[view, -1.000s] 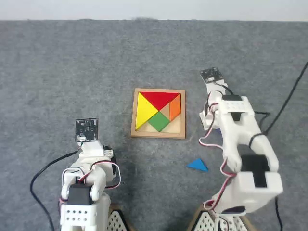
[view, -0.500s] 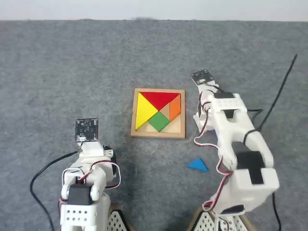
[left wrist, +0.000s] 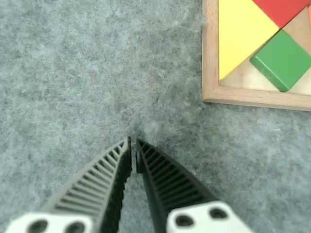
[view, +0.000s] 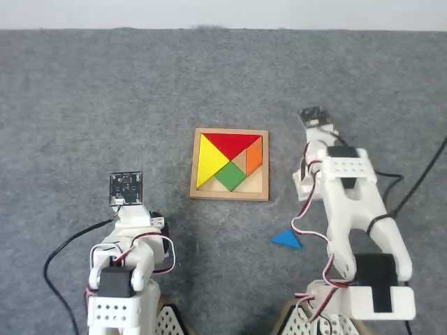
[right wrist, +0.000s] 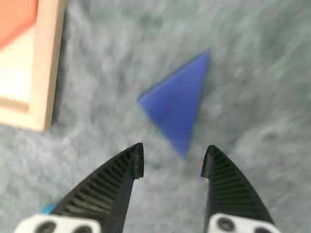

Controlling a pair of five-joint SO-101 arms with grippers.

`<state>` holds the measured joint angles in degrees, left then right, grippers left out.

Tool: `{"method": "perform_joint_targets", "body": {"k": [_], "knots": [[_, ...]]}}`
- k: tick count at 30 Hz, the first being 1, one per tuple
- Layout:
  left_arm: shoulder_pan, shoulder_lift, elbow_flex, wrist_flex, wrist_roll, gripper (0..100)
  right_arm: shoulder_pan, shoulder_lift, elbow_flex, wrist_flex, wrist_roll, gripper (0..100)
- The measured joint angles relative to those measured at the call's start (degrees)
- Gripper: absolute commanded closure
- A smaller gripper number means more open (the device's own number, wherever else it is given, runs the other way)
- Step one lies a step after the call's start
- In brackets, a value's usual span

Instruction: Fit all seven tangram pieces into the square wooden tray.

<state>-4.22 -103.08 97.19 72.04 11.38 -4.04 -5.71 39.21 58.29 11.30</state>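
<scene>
Right wrist view gives me the right gripper [right wrist: 173,160] spread wide, gripping nothing, a dark blue triangle [right wrist: 177,104] just ahead of its tips on the carpet [right wrist: 252,58], near the tray [right wrist: 51,63]. My left gripper [left wrist: 132,144] is clenched on nothing, near the tray's corner by the yellow piece [left wrist: 240,34]. From the high view, a light blue triangle [view: 286,239] lies outside the tray, off its corner nearest the right arm's base. The red piece [view: 230,144], green piece [view: 230,176] and orange piece [view: 255,157] sit inside.

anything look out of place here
Two pieces lie on the carpet, outside the wooden tray: a light blue triangle and, in front of the right claw, a darker blue triangle. The tray has bare gaps.
</scene>
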Motion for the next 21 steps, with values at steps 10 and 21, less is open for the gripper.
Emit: {"method": "perform_joint_targets", "body": {"k": [10, 21], "knots": [[0.0, 0.0, 0.0, 0.0, 0.0, 99, 1.1, -0.2, 2.9, -2.8, 2.3, 95.5], [0.0, 0.0, 0.0, 0.0, 0.0, 99, 10.1, -0.2, 1.9, -3.3, 5.5, 95.8]]}}
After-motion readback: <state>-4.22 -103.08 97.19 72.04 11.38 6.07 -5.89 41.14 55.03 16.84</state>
